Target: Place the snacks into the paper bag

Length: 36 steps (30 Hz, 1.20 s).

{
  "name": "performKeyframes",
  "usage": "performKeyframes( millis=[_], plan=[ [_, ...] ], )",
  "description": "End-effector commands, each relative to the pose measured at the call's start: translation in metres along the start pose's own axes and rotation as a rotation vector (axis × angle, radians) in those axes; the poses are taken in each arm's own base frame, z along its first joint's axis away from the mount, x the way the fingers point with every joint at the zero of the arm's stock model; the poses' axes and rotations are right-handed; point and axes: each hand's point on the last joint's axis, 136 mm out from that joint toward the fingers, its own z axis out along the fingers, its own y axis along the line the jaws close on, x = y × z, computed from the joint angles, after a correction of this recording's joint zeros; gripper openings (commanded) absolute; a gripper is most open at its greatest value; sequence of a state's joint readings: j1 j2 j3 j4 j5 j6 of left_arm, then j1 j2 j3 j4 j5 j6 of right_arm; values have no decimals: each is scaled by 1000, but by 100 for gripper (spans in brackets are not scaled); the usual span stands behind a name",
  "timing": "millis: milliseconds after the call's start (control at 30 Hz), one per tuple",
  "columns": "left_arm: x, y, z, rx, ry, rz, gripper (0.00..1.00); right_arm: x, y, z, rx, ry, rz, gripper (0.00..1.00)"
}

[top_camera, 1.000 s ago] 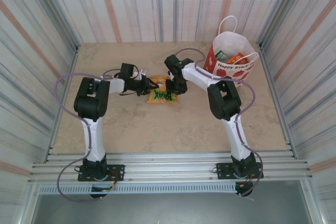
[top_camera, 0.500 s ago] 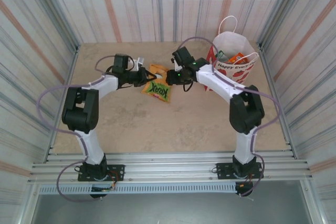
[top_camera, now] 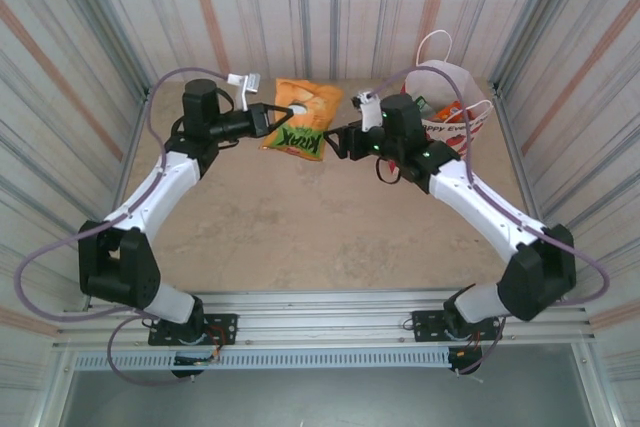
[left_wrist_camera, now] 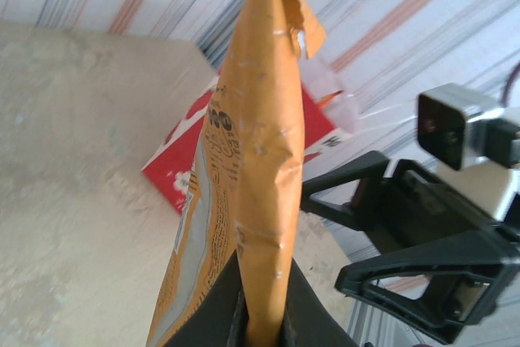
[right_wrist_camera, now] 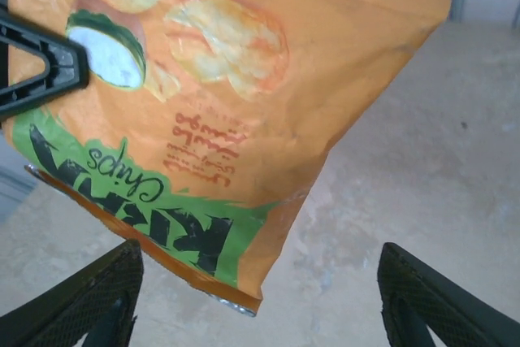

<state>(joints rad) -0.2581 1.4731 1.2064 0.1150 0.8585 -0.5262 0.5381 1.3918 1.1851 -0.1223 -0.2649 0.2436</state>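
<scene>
We see our left gripper (top_camera: pixel 284 115) clamped on the orange KRAX chips packet (top_camera: pixel 305 123), held off the table at upper centre, our right gripper (top_camera: pixel 338 141) spread wide just beside it, gripping nothing, paper bag (top_camera: pixel 452 119) upper right.

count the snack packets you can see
3: orange KRAX packet in the left gripper, a green one and an orange one in the paper bag; more may hide inside.

At upper centre the left gripper (top_camera: pixel 290 111) pinches the orange KRAX packet (top_camera: pixel 306 129), the right gripper (top_camera: pixel 340 139) just beside it, the paper bag (top_camera: pixel 464 127) at upper right of the frame.
</scene>
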Motion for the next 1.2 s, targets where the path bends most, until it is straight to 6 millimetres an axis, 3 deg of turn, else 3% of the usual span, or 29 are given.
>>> performKeyframes(
  millis=[0,233,367,600,800,933,1167],
  plan=[
    [-28,-54,-10,113,-69,151,12,-36,20,-28,-111,-186,-118,81],
    [-41,-115,-14,243,-139,272,12,-59,15,-65,-211,-296,-78,85],
    [-49,-137,-13,300,-169,305,12,-70,20,-83,-297,-363,-93,86],
    [-56,-165,-4,388,-182,348,11,-82,30,-106,-427,-410,-119,88],
    [-55,-177,11,451,-167,346,11,-89,38,-120,-534,-421,-127,88],
    [-54,-176,20,455,-165,345,11,-91,42,-128,-569,-428,-140,79],
    [-50,-170,31,450,-158,331,11,-94,42,-133,-571,-437,-155,48]
  ],
)
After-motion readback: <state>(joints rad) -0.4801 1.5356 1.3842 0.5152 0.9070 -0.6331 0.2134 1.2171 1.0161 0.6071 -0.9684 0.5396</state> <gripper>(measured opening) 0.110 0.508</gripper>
